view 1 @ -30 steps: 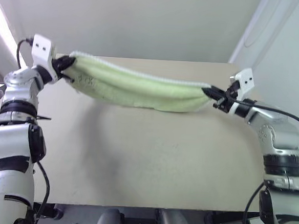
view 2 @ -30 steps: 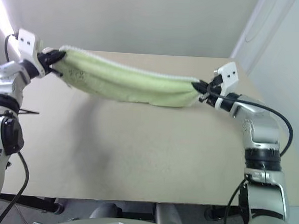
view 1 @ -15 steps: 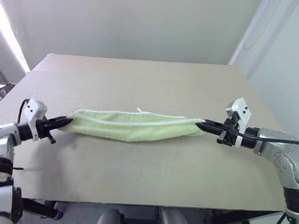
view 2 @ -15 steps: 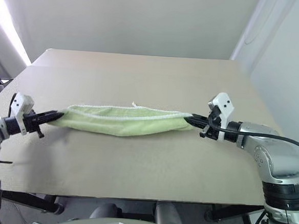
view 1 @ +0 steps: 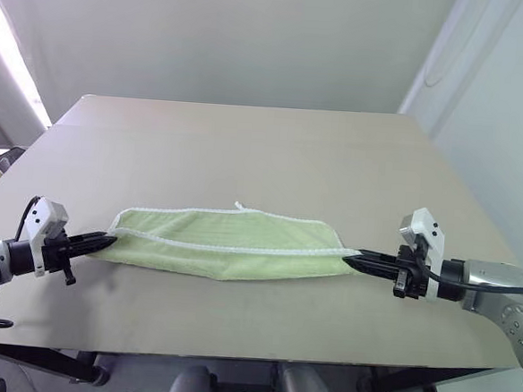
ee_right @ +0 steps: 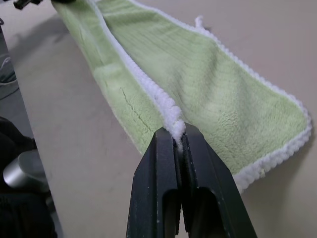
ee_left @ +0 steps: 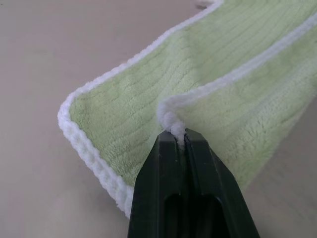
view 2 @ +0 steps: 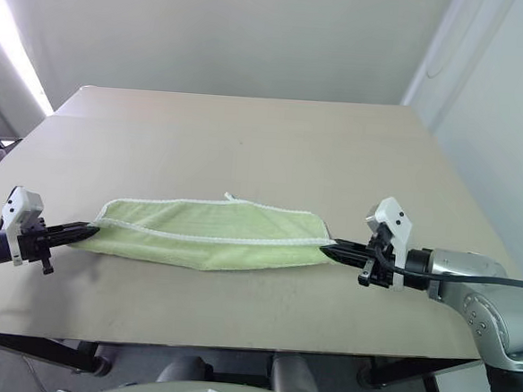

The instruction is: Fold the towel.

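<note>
**Towel down in a long strip, both ends pinched**

Towel (view 1: 226, 252): light green, white edging, lying on the table (view 1: 247, 150) near the front edge, stretched sideways between the two grippers. Doubled lengthwise, but unevenly: upper layer set off from the lower, one white edge running along the middle of the strip, a second along the far side, with a small white loop (view 1: 238, 206) poking out at the far edge. Front fold sagging slightly toward the table's near edge.

Left gripper (ee_left: 177, 136): clamped tight on the white edging at one end, low over the table. Right gripper (ee_right: 177, 134): likewise closed on the edging at the other end.

Likely troubles from here:
- Grip on the thin edging alone, so a hard pull apart could slip the cloth out of one pinch.
- Uneven release could let the upper layer spring back or skew, leaving the edges mismatched.
- Dragging toward the near edge risks the fold sliding off the table.
- Fingertips very low, so scraping the tabletop possible.

Containers: none seen, nothing held in anything.
</note>
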Controlling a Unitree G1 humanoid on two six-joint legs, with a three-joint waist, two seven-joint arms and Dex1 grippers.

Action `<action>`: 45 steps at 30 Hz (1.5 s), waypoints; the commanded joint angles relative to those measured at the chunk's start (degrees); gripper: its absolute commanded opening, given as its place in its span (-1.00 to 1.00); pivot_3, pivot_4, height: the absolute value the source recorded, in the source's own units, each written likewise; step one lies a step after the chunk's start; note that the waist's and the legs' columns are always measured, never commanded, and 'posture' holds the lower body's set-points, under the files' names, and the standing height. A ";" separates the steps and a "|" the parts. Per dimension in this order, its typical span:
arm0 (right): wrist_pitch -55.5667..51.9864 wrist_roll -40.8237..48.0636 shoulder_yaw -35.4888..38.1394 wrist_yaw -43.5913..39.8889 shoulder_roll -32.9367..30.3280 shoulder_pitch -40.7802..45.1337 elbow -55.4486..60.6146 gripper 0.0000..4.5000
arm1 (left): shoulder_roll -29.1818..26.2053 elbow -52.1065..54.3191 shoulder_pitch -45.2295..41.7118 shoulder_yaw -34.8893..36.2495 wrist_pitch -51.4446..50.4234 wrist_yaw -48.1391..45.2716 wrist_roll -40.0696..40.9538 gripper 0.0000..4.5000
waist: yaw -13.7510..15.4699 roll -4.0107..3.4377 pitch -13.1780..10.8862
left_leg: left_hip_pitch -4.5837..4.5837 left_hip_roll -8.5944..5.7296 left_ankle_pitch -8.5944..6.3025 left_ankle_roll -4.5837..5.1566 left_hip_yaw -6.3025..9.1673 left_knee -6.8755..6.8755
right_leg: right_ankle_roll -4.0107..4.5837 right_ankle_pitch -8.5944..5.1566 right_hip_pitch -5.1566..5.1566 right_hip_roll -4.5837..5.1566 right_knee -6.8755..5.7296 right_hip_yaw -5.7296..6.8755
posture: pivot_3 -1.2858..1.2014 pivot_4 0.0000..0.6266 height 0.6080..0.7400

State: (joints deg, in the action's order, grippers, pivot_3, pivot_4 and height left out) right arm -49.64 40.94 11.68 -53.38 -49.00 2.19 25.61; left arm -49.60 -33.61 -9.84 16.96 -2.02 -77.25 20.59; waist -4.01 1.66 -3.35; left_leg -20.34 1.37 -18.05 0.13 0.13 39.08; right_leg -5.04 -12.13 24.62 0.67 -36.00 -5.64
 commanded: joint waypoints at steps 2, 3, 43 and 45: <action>2.87 -4.59 -4.99 2.56 1.41 5.81 -3.30 -0.98 | 0.80 -2.50 -4.54 1.24 0.09 3.66 0.54 -0.95 | -0.05 0.00 0.00 | 0.04 0.03 0.00 0.00 -0.11 -0.02 | 0.01 0.01 0.03 -0.01 0.00 0.02 | 0.03 -1.00 0.57; 3.42 -6.01 -6.45 3.20 1.93 6.92 -4.54 -0.98 | 1.27 -3.99 -5.90 1.12 0.01 5.02 0.16 -0.95 | 0.00 0.00 0.00 | 0.04 0.04 0.00 0.00 -0.12 -0.02 | 0.03 0.02 0.04 -0.01 0.00 0.08 | 0.03 -1.00 0.57; 15.11 -28.44 -16.98 12.59 17.36 28.00 -37.62 -0.53 | 7.11 -26.13 -24.43 -6.90 2.25 19.34 -11.10 -0.51 | 0.01 0.02 0.02 | -0.04 -0.07 0.02 0.02 -0.01 -0.02 | 0.12 0.11 0.05 -0.08 -0.10 0.25 | 0.03 -1.00 0.57; 15.09 -28.29 -16.28 13.37 17.74 28.57 -37.98 -0.20 | 7.01 -26.73 -24.81 -6.63 2.53 20.02 -11.22 -0.18 | 0.01 0.02 0.02 | -0.04 -0.07 0.02 0.02 -0.01 -0.02 | 0.12 0.11 0.05 -0.08 -0.10 0.25 | 0.03 -1.00 0.57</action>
State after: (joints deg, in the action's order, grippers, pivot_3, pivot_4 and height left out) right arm -35.35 12.39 -6.90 -40.62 -31.75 28.37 -12.78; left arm -42.02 -60.76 -32.69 9.89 0.29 -57.34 9.33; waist -3.99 1.68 -3.33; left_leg -20.38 1.29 -18.03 0.16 0.12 39.06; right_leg -4.91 -12.02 24.66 0.59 -36.10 -5.38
